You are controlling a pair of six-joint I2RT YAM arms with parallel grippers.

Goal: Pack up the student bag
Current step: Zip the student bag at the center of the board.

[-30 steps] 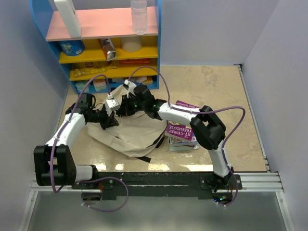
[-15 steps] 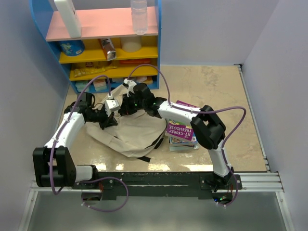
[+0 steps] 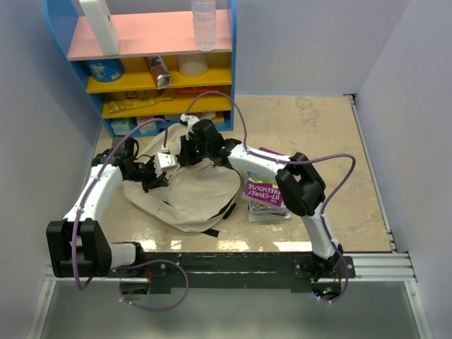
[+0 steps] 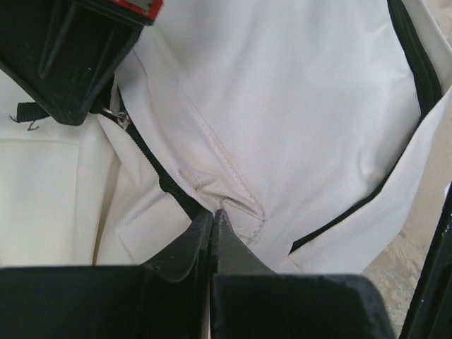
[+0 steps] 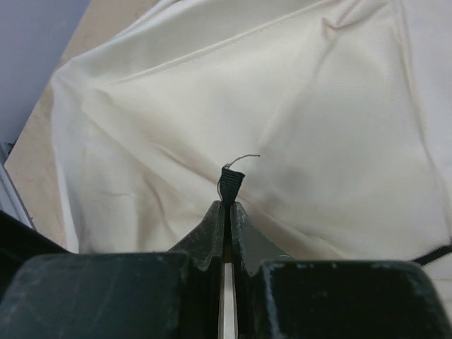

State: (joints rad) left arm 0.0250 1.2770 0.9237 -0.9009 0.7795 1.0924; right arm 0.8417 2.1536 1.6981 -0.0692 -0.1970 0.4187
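Student bag: beige, lying slumped on the table. The blue shelf unit stands just behind it and a stack of books lies just beside its right edge.

Left gripper: at the bag's upper left. Jaws pressed together, with a puckered seam fold of bag fabric pinched at the tips. A black zipper runs just beside the pinch.

Right gripper: over the bag's top edge, near the left gripper. Jaws narrow, clamped on a black webbing tab. The tab's frayed end stands up above the fingertips.
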